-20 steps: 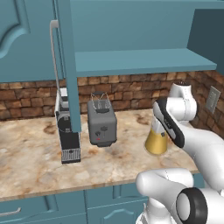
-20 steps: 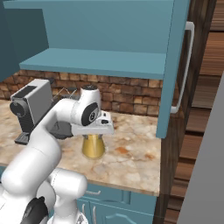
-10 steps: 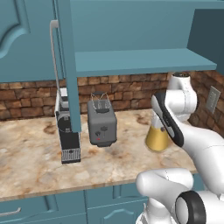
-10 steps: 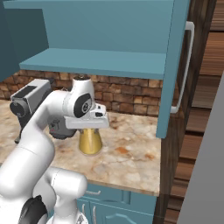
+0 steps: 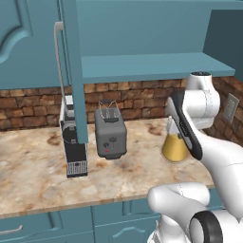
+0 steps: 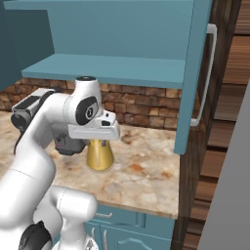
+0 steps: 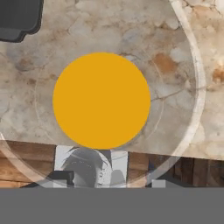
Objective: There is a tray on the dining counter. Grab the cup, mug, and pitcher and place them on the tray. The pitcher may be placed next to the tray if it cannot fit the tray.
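Left base view: the pitcher (image 5: 174, 144), holding orange-yellow liquid, is held just above the marble counter (image 5: 33, 175) before the brick wall, partly hidden by the white arm (image 5: 192, 128). A grey toaster (image 5: 110, 133) and a dark coffee machine (image 5: 74, 144) stand to its left.

Right base view: the hand (image 6: 95, 131) sits directly above the pitcher (image 6: 100, 155), covering its neck; an open cabinet door (image 6: 193, 78) hangs at right.

Hand view: looking straight down into the pitcher (image 7: 101, 100), the liquid forms an orange disc. Whether the fingers stand wide, narrow or hold the glass cannot be told from this view.
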